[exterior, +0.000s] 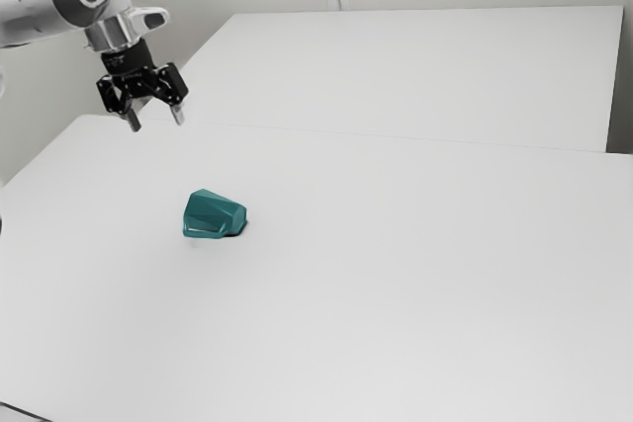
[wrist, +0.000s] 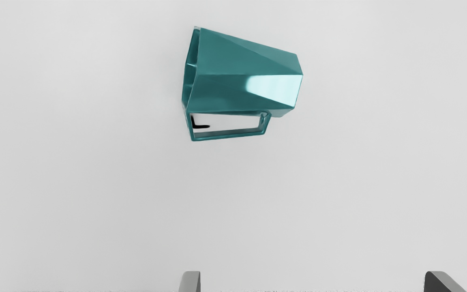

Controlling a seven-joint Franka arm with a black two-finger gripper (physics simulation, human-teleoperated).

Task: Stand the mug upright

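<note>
One white tabletop [exterior: 396,294], one Franka arm [exterior: 35,7], one overturned teal mug [exterior: 215,212].
Arm enters from the exterior view's upper left; its black two-finger gripper [exterior: 156,124] is released, fingers well apart, raised above the tabletop and clear of the mug. Mug, faceted, lies on its side on the tabletop: wide mouth toward the exterior view's left, narrower base toward the exterior view's right. Angular handle [wrist: 229,135] noted on the mug's side nearer the fingertips in the wrist view.
</note>
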